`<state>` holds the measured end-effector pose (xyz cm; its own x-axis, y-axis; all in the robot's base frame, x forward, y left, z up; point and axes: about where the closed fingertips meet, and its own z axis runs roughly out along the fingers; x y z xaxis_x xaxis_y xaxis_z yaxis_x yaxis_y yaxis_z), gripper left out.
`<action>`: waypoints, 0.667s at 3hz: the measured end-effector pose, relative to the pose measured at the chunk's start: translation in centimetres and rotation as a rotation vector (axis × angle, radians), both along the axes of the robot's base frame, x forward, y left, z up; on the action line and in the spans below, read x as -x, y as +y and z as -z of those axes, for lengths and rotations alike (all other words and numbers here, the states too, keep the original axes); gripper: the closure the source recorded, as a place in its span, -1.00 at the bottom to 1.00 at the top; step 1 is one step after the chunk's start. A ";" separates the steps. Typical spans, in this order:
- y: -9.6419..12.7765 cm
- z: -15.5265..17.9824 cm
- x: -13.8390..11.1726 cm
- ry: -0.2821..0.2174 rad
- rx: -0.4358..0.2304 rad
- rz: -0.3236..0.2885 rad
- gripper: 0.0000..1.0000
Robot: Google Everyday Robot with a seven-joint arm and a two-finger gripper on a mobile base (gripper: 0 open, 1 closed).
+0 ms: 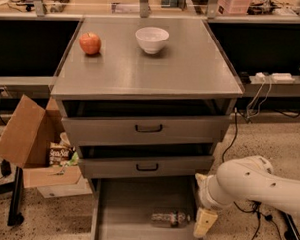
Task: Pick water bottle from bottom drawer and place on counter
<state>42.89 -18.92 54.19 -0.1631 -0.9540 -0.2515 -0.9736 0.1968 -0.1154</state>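
Observation:
The water bottle [170, 219] lies on its side on the floor of the open bottom drawer [122, 210], towards its right front. My gripper [204, 223] hangs at the end of the white arm [251, 186], just to the right of the bottle's cap end, at the drawer's right side and pointing down. The counter [191, 69] is the grey metal top of the cabinet, above and behind.
A red apple [90, 43] and a white bowl [152, 39] stand on the counter's back part. Two handled drawers [148, 128] sit slightly open above the bottom one. An open cardboard box [28, 142] with packets stands on the floor to the left. Cables run on the right.

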 end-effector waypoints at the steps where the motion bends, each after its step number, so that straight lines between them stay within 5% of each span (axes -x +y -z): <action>1: 1.0 5.5 0.2 0.019 -0.031 -0.022 -1.00; 2: 2.4 12.6 1.2 0.092 -0.089 -0.046 -1.00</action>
<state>41.68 -16.49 41.61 -0.1461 -0.9355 -0.3216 -0.9875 0.1575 -0.0096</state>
